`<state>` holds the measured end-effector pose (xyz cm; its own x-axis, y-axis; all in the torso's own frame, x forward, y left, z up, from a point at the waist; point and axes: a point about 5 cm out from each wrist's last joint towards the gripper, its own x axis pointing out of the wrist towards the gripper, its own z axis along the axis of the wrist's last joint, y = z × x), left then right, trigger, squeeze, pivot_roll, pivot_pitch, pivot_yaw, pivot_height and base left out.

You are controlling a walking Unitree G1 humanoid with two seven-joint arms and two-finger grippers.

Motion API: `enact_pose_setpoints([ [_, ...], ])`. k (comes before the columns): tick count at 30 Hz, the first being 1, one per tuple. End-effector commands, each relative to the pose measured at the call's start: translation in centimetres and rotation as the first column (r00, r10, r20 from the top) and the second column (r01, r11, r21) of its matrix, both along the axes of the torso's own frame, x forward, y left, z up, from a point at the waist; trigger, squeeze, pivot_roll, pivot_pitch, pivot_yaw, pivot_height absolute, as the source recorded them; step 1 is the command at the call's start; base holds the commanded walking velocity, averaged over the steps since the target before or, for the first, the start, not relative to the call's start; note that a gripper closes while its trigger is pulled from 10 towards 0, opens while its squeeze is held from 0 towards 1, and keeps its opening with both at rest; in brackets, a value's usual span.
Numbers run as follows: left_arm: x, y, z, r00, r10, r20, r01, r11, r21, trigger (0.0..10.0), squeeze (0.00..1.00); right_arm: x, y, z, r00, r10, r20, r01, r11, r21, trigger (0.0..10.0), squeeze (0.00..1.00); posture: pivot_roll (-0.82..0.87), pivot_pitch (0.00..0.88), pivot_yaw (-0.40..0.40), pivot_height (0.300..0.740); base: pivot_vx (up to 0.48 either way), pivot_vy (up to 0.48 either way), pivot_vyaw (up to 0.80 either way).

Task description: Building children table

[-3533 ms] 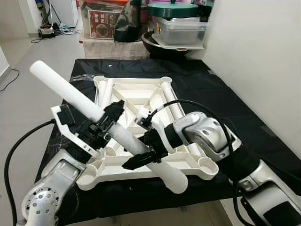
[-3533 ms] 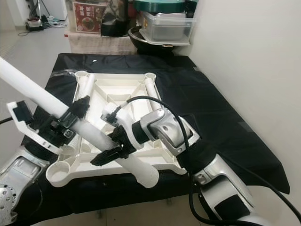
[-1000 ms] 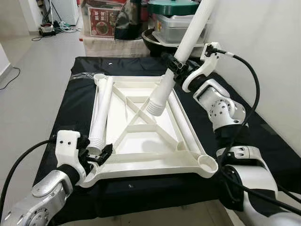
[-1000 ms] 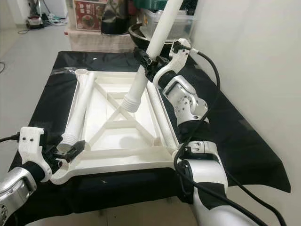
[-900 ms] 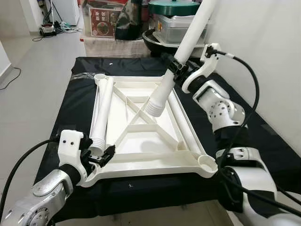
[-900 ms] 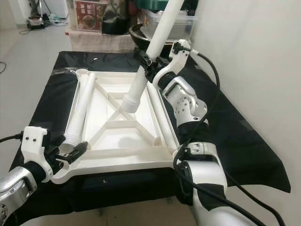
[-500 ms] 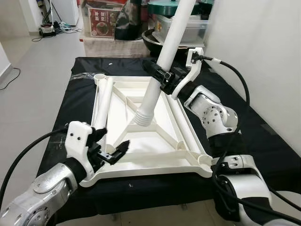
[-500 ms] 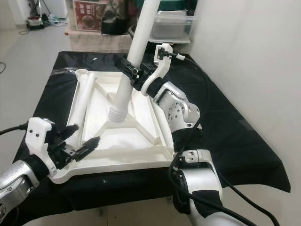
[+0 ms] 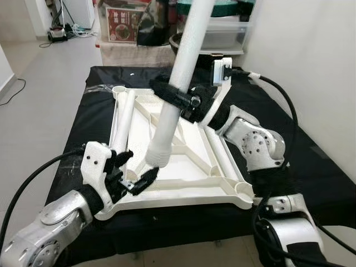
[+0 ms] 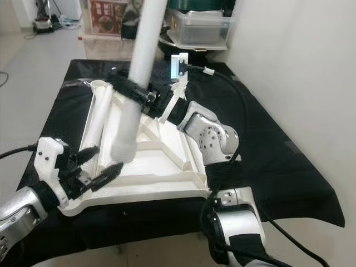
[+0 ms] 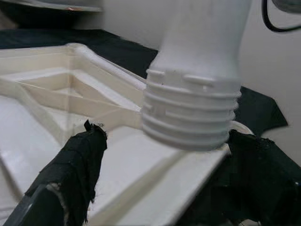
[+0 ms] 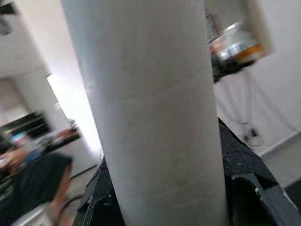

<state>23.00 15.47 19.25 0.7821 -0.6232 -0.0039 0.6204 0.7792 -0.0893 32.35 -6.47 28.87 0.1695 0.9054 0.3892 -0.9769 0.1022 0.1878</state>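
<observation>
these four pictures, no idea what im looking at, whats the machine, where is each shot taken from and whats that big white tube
It is a humanoid robot with two silver arms, each ending in a gripper of two black fingers. The two wide pictures come from the cameras in its head, looking down at its own arms. The two close-ups come from cameras on its wrists.

On a black cloth lies an upside-down white plastic tabletop, ribs facing up. One table leg lies along its left edge.

The big tube is another white table leg. The right gripper is clamped around it, holding it nearly upright with its threaded end low over the tabletop, near the front left. The left gripper is open just beside that end; its wrist view shows the threads close up.
</observation>
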Motion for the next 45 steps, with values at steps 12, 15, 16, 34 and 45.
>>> enact_pose_setpoints([
  [12, 0.3, -1.5, 0.2, 0.989, -0.145, -0.001, 0.145, 0.989, 0.012, 10.0, 0.00, -2.0, 2.0, -1.1, 0.995, 0.099, -0.011, -0.099, 0.994, -0.042, 10.0, 0.00, 0.11, 0.000, -0.084, 0.740, 0.000, 0.000, 0.00],
  [15, 0.3, -1.7, 0.2, 0.986, -0.168, -0.001, 0.168, 0.986, 0.004, 10.0, 0.00, -2.6, 2.1, -1.3, 0.992, 0.126, -0.016, -0.127, 0.991, -0.051, 10.0, 0.00, 0.10, 0.000, -0.083, 0.740, 0.000, 0.000, 0.00],
  [16, 0.3, -1.7, 0.2, 0.986, -0.168, -0.001, 0.168, 0.986, 0.004, 10.0, 0.00, -2.6, 2.1, -1.3, 0.992, 0.126, -0.016, -0.127, 0.991, -0.051, 10.0, 0.00, 0.10, 0.000, -0.083, 0.740, 0.000, 0.000, 0.00],
  [34, -0.7, -2.0, -1.8, 0.965, -0.236, -0.110, 0.236, 0.972, -0.016, 10.0, 0.00, -2.3, 2.0, -0.9, 0.996, 0.085, -0.017, -0.086, 0.995, -0.047, 10.0, 0.00, 0.10, 0.000, -0.086, 0.740, 0.000, 0.000, 0.00],
  [45, -1.0, -2.0, -2.1, 0.961, -0.257, -0.106, 0.259, 0.966, 0.007, 10.0, 0.00, -1.9, 2.2, -0.9, 0.998, 0.057, -0.026, -0.058, 0.997, -0.054, 10.0, 0.00, 0.10, 0.000, -0.087, 0.740, 0.000, 0.000, 0.00],
])
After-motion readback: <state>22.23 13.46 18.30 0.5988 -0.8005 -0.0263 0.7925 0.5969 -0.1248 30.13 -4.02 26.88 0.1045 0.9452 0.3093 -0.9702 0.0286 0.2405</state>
